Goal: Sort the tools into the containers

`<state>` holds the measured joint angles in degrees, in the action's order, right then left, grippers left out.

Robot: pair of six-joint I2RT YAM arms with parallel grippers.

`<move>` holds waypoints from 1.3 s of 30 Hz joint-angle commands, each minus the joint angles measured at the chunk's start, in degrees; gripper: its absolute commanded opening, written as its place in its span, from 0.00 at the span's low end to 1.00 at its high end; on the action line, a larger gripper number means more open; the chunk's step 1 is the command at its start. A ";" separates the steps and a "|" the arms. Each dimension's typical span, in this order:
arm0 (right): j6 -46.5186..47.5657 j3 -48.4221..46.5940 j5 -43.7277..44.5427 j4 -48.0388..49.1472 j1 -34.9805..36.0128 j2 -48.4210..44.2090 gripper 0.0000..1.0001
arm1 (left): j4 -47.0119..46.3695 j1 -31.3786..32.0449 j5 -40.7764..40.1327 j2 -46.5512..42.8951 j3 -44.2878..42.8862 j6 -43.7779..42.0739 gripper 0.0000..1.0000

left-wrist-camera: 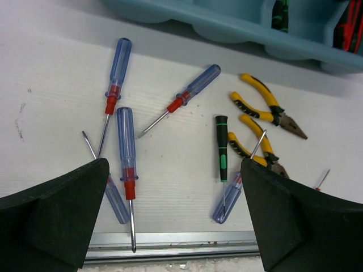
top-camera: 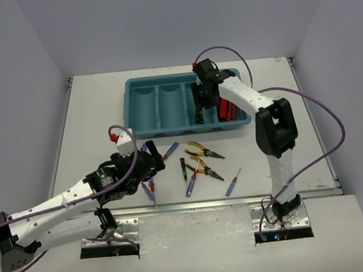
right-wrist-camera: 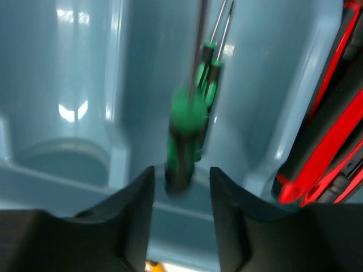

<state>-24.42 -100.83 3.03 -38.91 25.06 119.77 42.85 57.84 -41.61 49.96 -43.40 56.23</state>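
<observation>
The teal tray [top-camera: 129,106] stands at the back of the table. My right gripper [top-camera: 202,102] hangs over its third compartment, jaws open [right-wrist-camera: 181,175]. A blurred black-and-green screwdriver [right-wrist-camera: 182,139] is dropping from the jaws, still in the air above others like it [right-wrist-camera: 211,62]. Red-and-black utility knives [right-wrist-camera: 326,141] fill the compartment to the right. My left gripper [top-camera: 151,166] is wide open and empty [left-wrist-camera: 173,164] above loose tools. These are several blue-and-red screwdrivers [left-wrist-camera: 127,156], one black-and-green screwdriver [left-wrist-camera: 221,144] and two yellow pliers [left-wrist-camera: 266,105].
The loose tools lie between the tray and the table's metal front edge [left-wrist-camera: 170,246]. A small blue-and-red screwdriver [top-camera: 233,182] lies furthest right. The tray's two left compartments [top-camera: 143,107] look empty. Purple cables loop over both arms.
</observation>
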 commanded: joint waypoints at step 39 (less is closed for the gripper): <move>3.38 39.74 -6.57 8.88 -0.30 -49.11 0.68 | -19.65 -1.68 14.72 48.15 -11.39 -4.79 0.45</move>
<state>-20.93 -61.97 -1.87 -33.92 24.88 71.92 25.55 56.51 -27.62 97.84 -55.63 50.36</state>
